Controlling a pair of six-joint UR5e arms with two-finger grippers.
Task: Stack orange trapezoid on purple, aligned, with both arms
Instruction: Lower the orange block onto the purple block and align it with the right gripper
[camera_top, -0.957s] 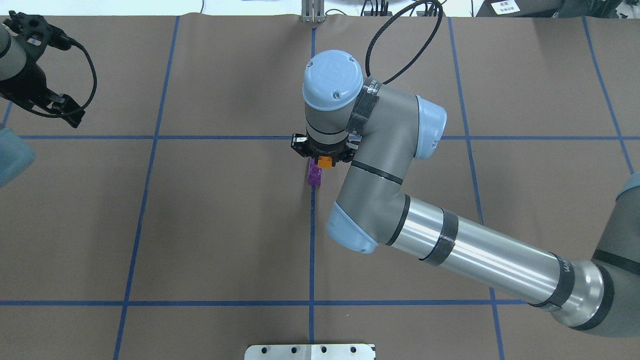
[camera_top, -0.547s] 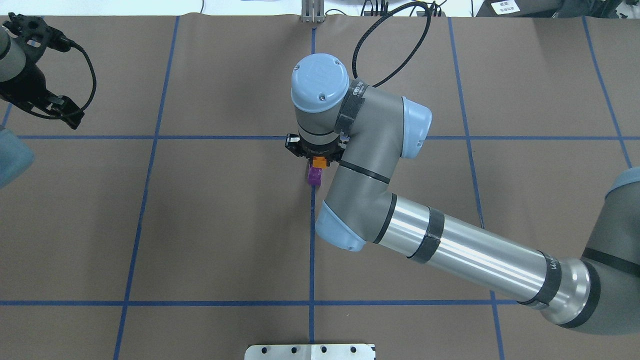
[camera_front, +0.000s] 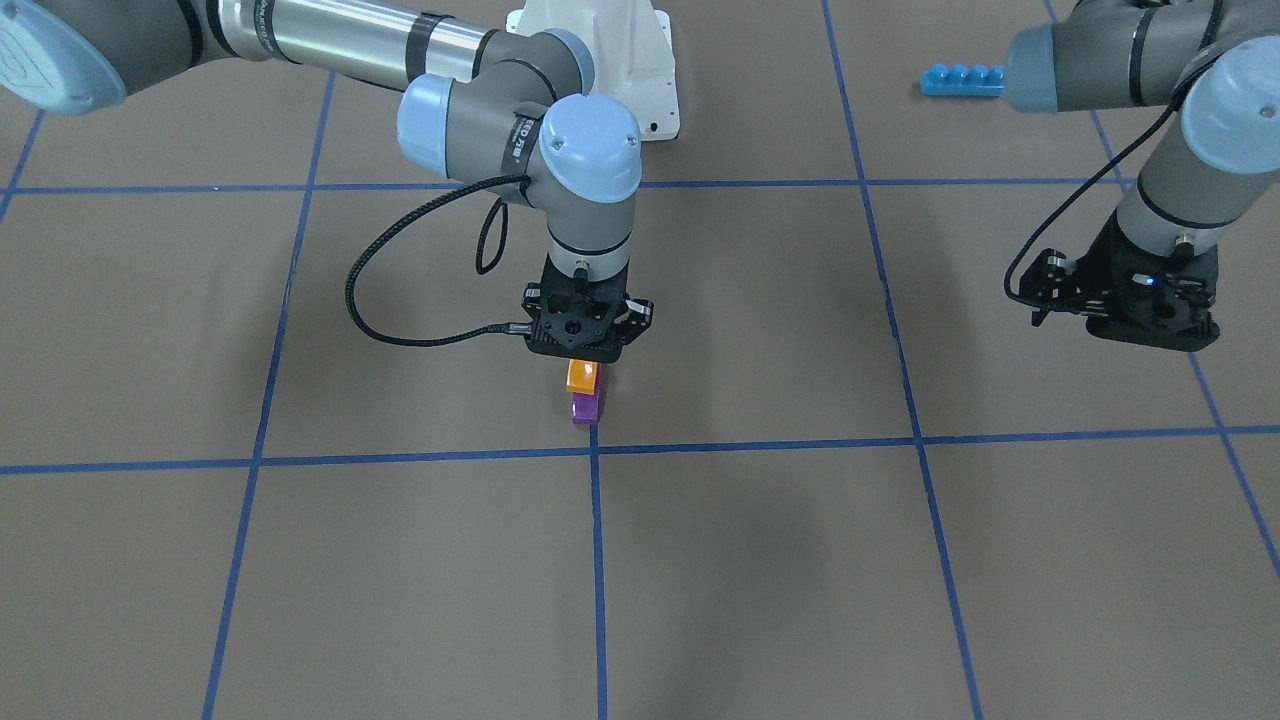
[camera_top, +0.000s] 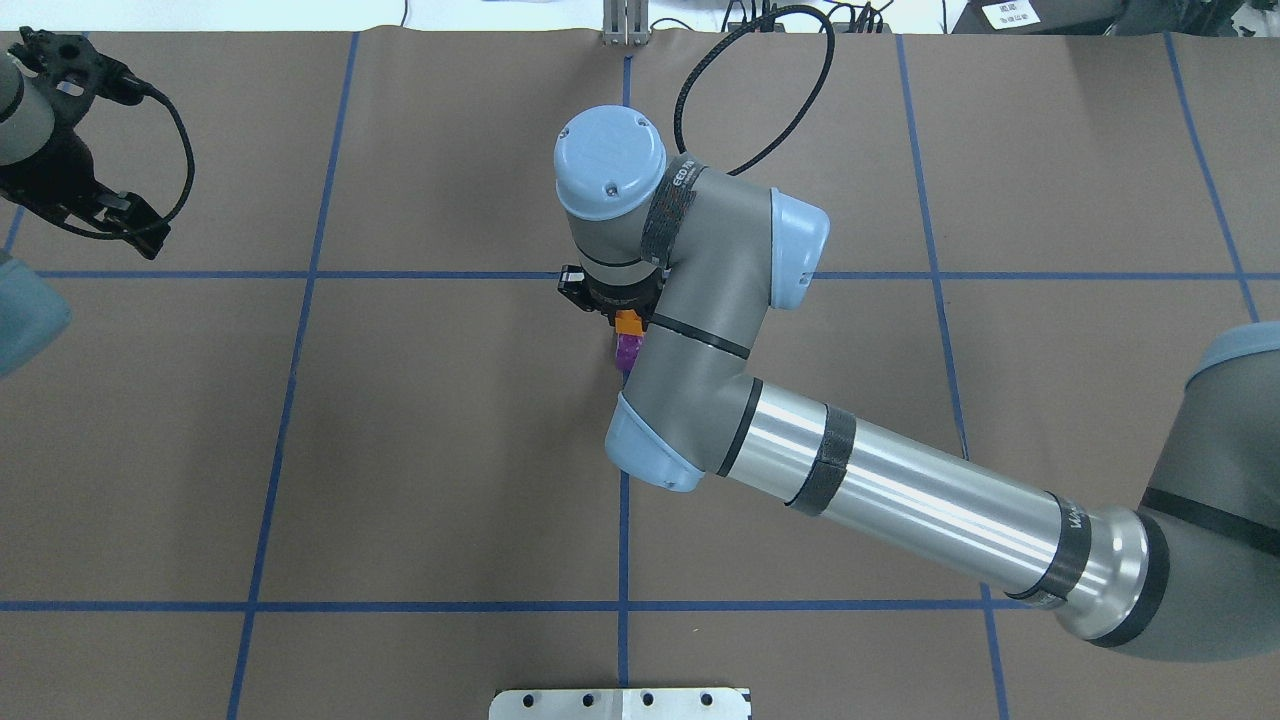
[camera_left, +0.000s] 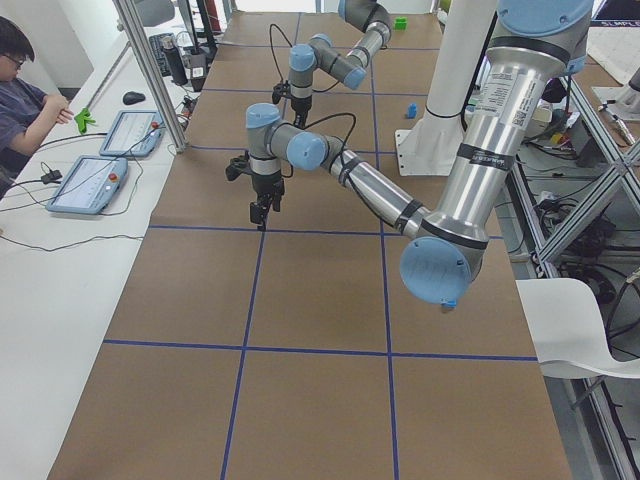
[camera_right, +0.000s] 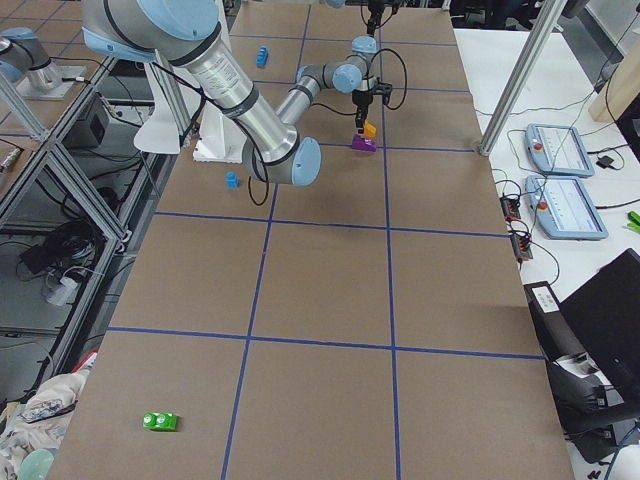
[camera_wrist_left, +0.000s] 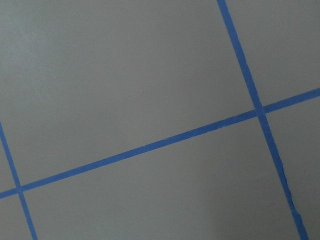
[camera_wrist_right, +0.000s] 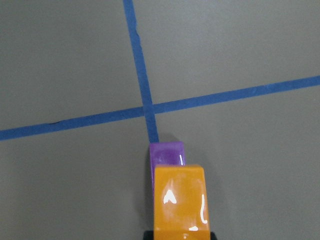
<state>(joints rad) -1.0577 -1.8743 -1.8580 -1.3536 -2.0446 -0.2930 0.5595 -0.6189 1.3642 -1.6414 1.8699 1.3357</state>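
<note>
Just above the purple (camera_front: 586, 409), the orange trapezoid (camera_front: 581, 377) is held clamped in the right gripper (camera_front: 587, 358), offset slightly sideways.

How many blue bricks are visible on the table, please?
2. The long blue brick lies on the robot's left side; the small blue brick lies beside the white base. The arms may hide more.

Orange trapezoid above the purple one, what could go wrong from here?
In the right wrist view the orange trapezoid sits offset to one side of the purple brick, so pressing down now could seat it misaligned. Nothing braces the purple brick, so a skewed push might tip or slide it.
</note>
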